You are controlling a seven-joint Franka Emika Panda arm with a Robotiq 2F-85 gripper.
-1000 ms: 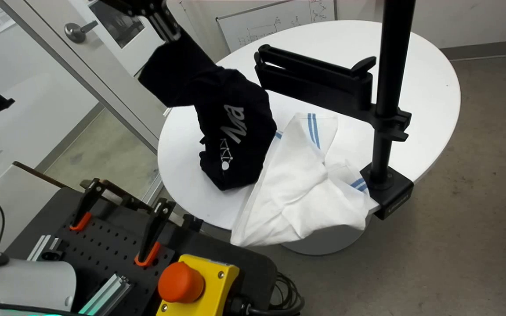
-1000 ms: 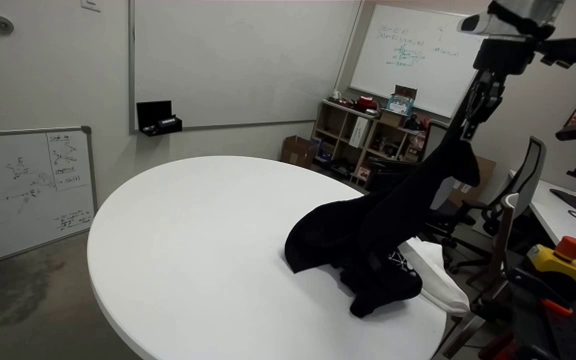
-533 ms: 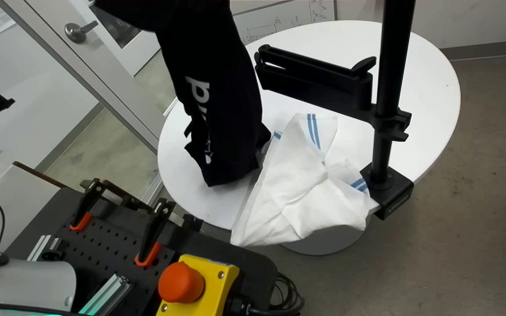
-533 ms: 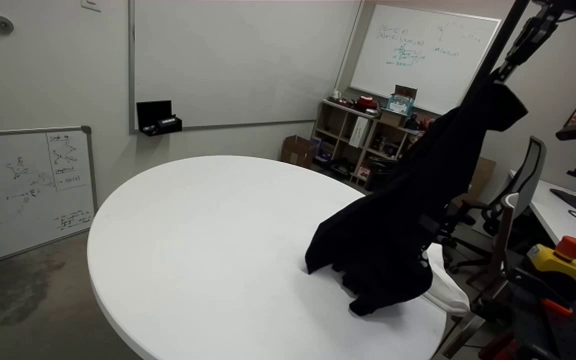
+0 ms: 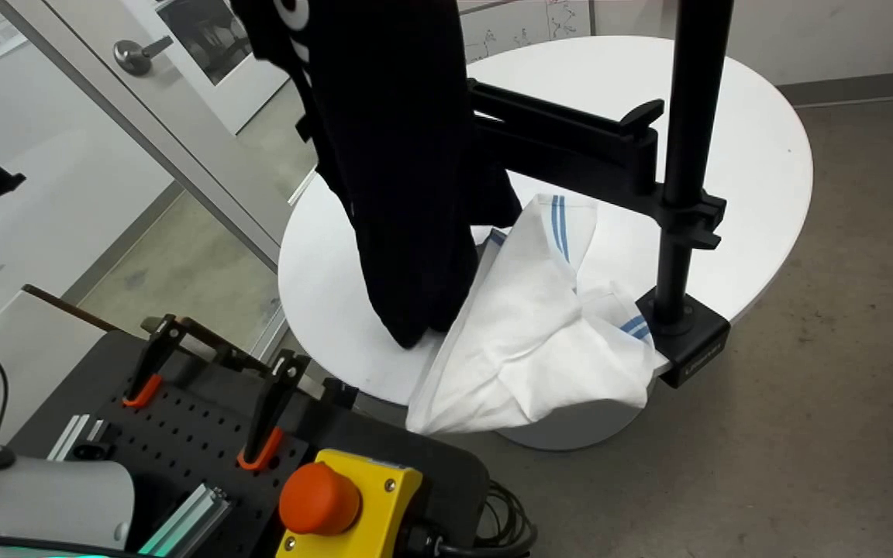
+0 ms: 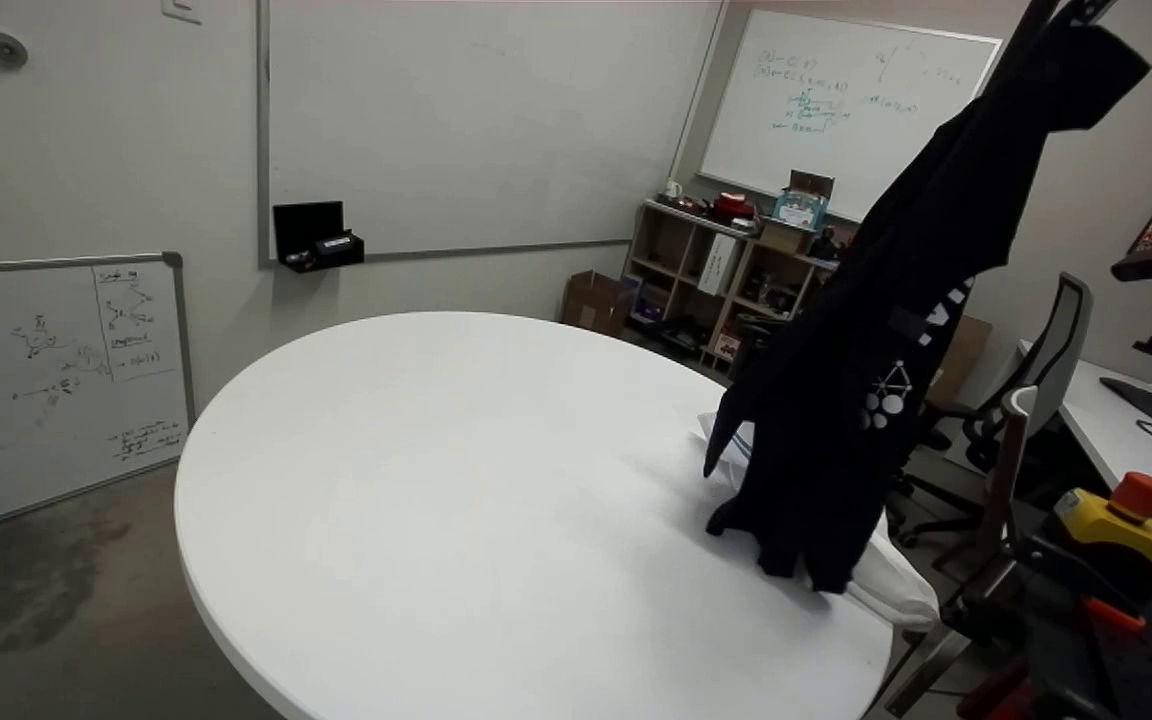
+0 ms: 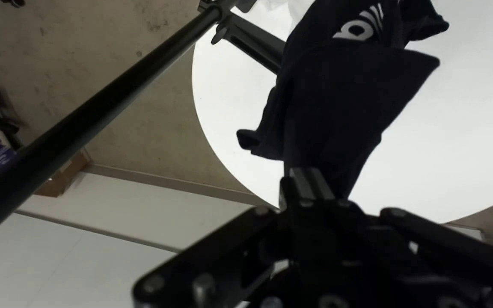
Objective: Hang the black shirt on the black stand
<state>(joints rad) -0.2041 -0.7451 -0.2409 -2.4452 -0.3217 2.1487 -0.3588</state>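
The black shirt with white print (image 5: 415, 155) hangs lengthwise over the table, also in an exterior view (image 6: 866, 330) and the wrist view (image 7: 345, 94). I cannot tell whether its lower end touches the table. My gripper (image 7: 313, 184) is shut on the shirt's upper end; only its tip shows at the top edge of an exterior view (image 6: 1091, 10). The black stand has an upright pole (image 5: 694, 101) and a folded horizontal arm (image 5: 570, 143). The shirt hides that arm's free end. In the wrist view the pole (image 7: 101, 109) runs left of the gripper.
A white towel with blue stripes (image 5: 547, 333) lies over the edge of the round white table (image 6: 416, 500), beside the stand's clamp base (image 5: 683, 341). A yellow box with a red button (image 5: 361, 496) sits on the robot's bench. A door (image 5: 183, 101) stands behind.
My gripper has risen, lifting the shirt and stretching it into a long hanging shape. The shirt now covers the free end of the stand's arm in an exterior view.
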